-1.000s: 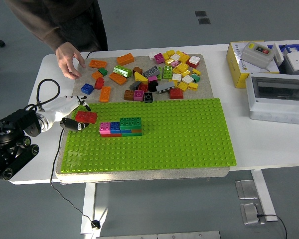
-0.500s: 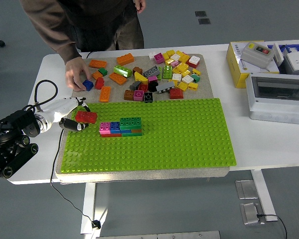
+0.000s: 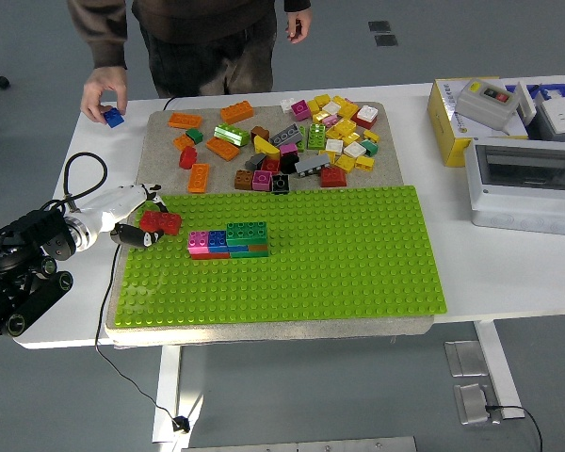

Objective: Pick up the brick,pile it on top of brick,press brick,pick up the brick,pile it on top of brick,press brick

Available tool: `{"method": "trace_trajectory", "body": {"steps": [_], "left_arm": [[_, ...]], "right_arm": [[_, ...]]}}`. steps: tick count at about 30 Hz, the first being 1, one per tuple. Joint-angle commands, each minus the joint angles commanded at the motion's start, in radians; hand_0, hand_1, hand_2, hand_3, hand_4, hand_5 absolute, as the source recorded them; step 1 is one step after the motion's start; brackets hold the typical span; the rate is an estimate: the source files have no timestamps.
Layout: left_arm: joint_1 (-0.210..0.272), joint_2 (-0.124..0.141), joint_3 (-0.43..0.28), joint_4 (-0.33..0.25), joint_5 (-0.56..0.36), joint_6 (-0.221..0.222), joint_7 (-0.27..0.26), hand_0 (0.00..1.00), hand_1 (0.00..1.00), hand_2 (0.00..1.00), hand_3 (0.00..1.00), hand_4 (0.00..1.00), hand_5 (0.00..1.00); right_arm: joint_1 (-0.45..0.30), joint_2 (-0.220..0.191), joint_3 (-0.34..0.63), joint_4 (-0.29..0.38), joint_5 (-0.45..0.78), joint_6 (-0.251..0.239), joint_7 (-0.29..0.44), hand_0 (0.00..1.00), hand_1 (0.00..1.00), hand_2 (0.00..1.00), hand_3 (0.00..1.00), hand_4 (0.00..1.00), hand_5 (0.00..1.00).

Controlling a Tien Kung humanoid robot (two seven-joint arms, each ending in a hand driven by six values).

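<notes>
My left hand (image 3: 143, 224) reaches in from the left edge and is shut on a red brick (image 3: 161, 222), held just above the left end of the green baseplate (image 3: 358, 254). Right of it a small stack (image 3: 230, 240) stands on the plate: a pink and a blue brick next to a green brick, over a lower row of red, blue and orange. A heap of loose bricks (image 3: 292, 141) lies on the mat behind the plate. My right arm is out of view.
A person stands at the far side; one hand (image 3: 104, 94) holds a small blue brick (image 3: 114, 118) above the table's far left corner. A yellow box (image 3: 476, 113) and a grey case (image 3: 527, 184) stand at the right. A black cable (image 3: 85, 179) loops by my left arm.
The person's hand picked a blue brick from the mat and lifted it away to the far left corner. My left hand with the red brick has barely moved.
</notes>
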Motion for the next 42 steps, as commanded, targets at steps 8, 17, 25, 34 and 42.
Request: {"method": "trace_trajectory", "body": {"steps": [8, 17, 25, 34, 42], "left_arm": [[0.089, 0.07, -0.174, -0.181, 0.088, -0.119, 0.14, 0.998, 0.993, 0.956, 0.549, 0.571, 0.114], [0.237, 0.084, -0.39, -0.438, 0.11, -0.229, 0.284, 0.998, 0.988, 0.948, 0.561, 0.587, 0.126], [0.285, 0.013, -0.538, -0.615, 0.115, -0.263, 0.336, 0.998, 0.983, 0.94, 0.557, 0.606, 0.134], [0.29, -0.017, -0.538, -0.634, 0.123, -0.282, 0.365, 0.998, 0.981, 0.938, 0.565, 0.61, 0.139], [0.287, -0.035, -0.52, -0.61, 0.118, -0.303, 0.395, 0.998, 0.981, 0.937, 0.569, 0.619, 0.148]], "right_arm": [[-0.006, -0.005, 0.007, 0.0, -0.006, 0.001, 0.002, 0.696, 0.645, 0.601, 0.776, 0.598, 0.998], [-0.016, -0.006, 0.015, 0.0, -0.013, 0.002, 0.001, 0.696, 0.646, 0.601, 0.775, 0.598, 0.998], [-0.018, -0.006, 0.025, 0.0, -0.029, 0.006, -0.003, 0.7, 0.646, 0.6, 0.773, 0.597, 0.998], [-0.019, -0.007, 0.022, 0.0, -0.024, 0.006, 0.0, 0.7, 0.646, 0.598, 0.774, 0.598, 0.998], [-0.017, -0.009, 0.016, 0.0, -0.017, 0.006, 0.003, 0.701, 0.645, 0.598, 0.772, 0.598, 0.998]]}}
